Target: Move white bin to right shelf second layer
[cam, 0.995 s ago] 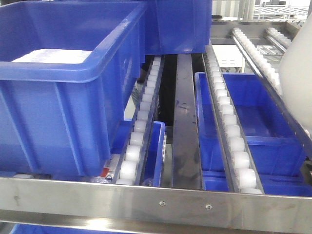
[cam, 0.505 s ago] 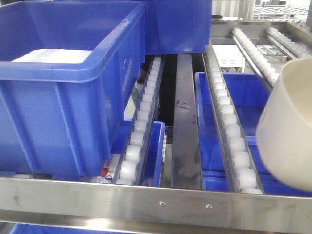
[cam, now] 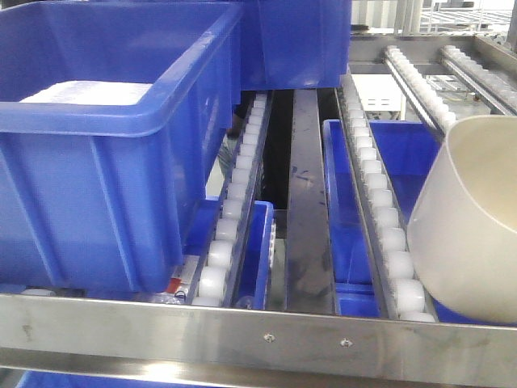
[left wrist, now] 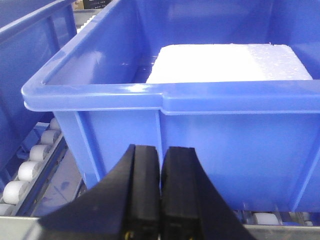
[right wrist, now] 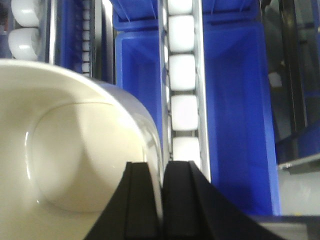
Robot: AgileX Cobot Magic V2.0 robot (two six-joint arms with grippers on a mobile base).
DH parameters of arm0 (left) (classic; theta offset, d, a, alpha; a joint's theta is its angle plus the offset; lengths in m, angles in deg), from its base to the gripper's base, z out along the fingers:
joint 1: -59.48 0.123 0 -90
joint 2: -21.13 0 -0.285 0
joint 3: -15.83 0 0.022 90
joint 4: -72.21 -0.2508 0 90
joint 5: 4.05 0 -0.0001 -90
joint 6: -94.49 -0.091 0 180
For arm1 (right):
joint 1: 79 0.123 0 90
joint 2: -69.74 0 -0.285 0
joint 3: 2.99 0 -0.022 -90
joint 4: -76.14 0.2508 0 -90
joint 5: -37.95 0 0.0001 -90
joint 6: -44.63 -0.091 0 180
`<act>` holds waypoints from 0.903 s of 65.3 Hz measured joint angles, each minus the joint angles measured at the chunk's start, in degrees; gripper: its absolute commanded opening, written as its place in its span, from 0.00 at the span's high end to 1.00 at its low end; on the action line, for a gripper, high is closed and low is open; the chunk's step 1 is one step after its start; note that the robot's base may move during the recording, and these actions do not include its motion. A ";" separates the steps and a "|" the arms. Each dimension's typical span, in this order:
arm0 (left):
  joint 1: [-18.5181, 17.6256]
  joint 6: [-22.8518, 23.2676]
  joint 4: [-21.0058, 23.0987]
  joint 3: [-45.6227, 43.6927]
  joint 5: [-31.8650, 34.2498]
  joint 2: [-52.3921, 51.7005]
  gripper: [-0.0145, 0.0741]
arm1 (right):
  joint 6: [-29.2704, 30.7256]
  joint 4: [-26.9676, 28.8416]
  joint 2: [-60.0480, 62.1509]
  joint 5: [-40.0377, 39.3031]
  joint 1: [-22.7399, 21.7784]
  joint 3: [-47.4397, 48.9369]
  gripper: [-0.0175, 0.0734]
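The right gripper [right wrist: 161, 200] is clamped on the white bin [cam: 472, 226] rim — bin tilted, just above the rollers [cam: 388, 234]. Level it before lowering — squarely onto both lanes ahead.

Large blue crate [cam: 105, 137] holds a white block [left wrist: 227, 62].
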 measured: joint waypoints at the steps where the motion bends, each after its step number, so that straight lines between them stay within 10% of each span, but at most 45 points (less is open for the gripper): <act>1: 0.00 0.00 0.00 0.00 0.00 0.00 0.74 | 0.00 -0.05 -0.02 -0.09 0.00 0.00 0.72; 59: 0.00 0.00 0.00 0.00 0.00 0.00 0.74 | 0.00 -4.30 -0.13 -0.78 0.00 0.00 0.62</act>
